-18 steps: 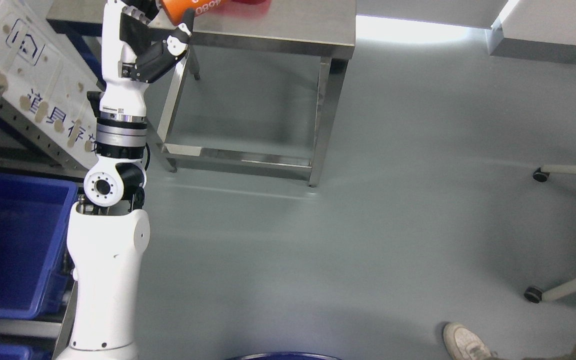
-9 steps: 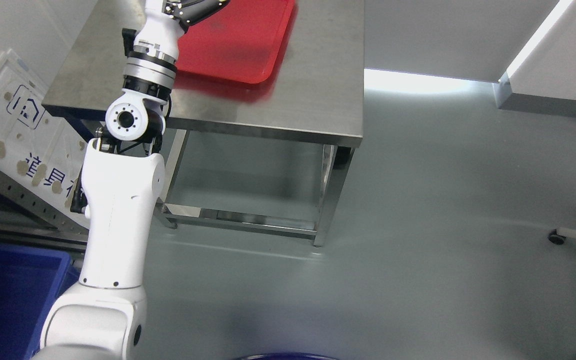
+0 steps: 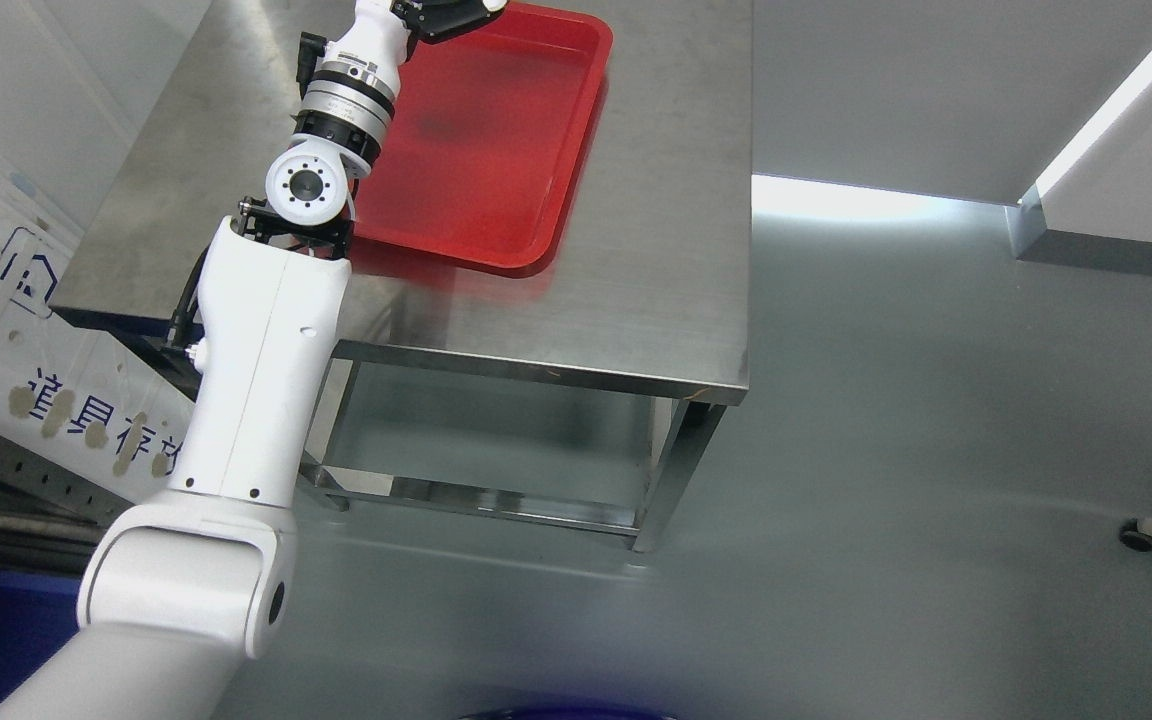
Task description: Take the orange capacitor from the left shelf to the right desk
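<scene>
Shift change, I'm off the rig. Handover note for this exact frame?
Left hand: extended over the far end of the red tray on the steel desk, cut off by the top edge; grip can't be read.
Right hand: not in view.
Orange capacitor: not visible in this frame; tray's visible part holds nothing.
Done: arm has reached the desk.
Left: confirm whether the capacitor is in the hand, set it down, retract.

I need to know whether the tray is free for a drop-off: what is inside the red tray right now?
The visible floor of the red tray is bare. The left arm covers its left edge, and the left robot hand hides its top corner.
</scene>
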Controlling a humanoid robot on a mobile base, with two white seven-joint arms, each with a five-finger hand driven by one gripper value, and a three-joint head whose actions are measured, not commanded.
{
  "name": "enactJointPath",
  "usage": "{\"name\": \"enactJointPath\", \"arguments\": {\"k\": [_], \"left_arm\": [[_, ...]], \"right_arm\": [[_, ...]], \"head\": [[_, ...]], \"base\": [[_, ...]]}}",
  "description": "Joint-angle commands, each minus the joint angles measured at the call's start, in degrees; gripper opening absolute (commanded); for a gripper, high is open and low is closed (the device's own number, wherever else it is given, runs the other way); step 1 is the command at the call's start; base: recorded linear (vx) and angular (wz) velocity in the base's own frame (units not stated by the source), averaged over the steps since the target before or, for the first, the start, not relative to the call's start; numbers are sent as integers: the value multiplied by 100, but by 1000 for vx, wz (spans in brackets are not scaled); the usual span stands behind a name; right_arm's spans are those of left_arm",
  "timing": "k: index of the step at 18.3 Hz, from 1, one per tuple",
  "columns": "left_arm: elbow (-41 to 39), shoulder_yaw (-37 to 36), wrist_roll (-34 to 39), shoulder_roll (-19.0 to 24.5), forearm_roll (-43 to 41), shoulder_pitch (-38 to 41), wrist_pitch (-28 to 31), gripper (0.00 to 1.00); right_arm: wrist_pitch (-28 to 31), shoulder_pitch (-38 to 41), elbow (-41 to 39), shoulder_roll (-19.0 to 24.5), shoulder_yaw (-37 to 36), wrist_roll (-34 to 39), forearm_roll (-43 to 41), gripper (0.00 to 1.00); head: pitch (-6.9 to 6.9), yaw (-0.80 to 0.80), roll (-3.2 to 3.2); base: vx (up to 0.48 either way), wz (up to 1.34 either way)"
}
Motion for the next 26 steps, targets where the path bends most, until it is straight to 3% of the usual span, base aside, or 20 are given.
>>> {"name": "enactJointPath", "arguments": {"k": [1,4,10,13,14,17,19,26], "left_arm": [[1202,0,8,455,-330,93,-276,4],[1175,-35,-28,631,-339,392,-363,4],[1184,26,16,579,-366,384,-355,10],[1175,-9,8,561,-357,314,-180,46],[1167,-9,7,535,-348,253,30,65],[1036,52,-28,263,-322,33,190,91],[632,332,-28,72,-287,-55,312,99],[-379,1140,69,72,1199,-855,954,100]], "right_arm": [[17,80,-193,-100,-62,22,0,100],[17,80,-193,-100,-62,22,0,100],[17,80,-193,-100,-62,22,0,100],[17,80,-193,-100,-62,22,0,100],[17,80,-193,-100,-62,22,0,100],[17,80,-193,-100,-62,22,0,100],[17,80,-193,-100,-62,22,0,100],[17,80,-193,-100,-62,22,0,100]], "head": [[0,0,0],[0,0,0],[0,0,0],[0,0,0],[0,0,0],[0,0,0],[0,0,0],[0,0,0]], "base": [[71,65],[36,15],[-6,3],[0,0],[0,0],[0,0],[0,0],[0,0]]}}
